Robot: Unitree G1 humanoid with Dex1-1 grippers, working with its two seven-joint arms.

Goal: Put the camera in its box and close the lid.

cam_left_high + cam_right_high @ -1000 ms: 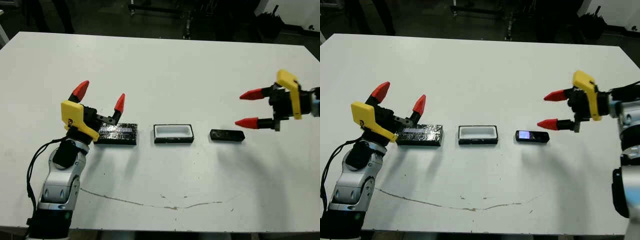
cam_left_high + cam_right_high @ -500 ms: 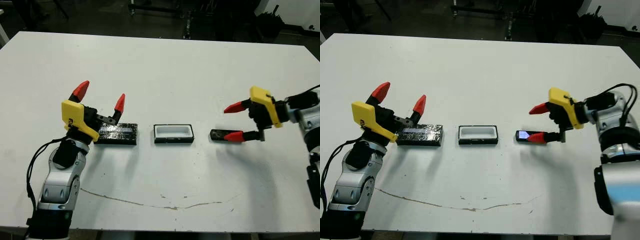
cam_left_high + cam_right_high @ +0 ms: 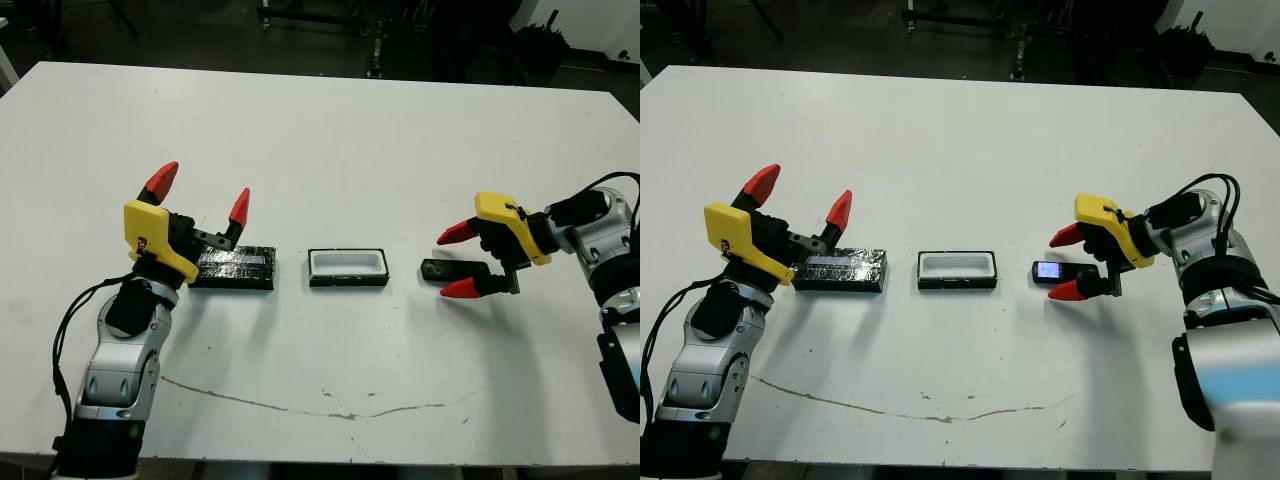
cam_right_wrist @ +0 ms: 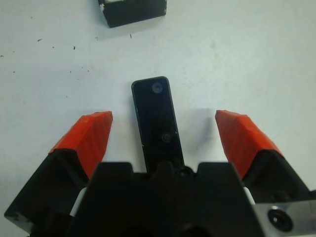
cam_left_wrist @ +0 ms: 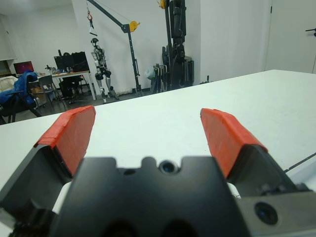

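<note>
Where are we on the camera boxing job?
Nothing is finished yet. The camera lies on the table, right of the open, empty box. In hand: the right end effector is open and straddles the camera, one finger on each side, not yet closed on it. The left end effector is open above the lid, which lies flat, left of the box. Left: grasp the camera, box it, close the lid.

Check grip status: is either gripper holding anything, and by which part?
Nothing held. The right gripper is open, its fingers straddling the camera without touching it. The left gripper is open beside the lid.
</note>
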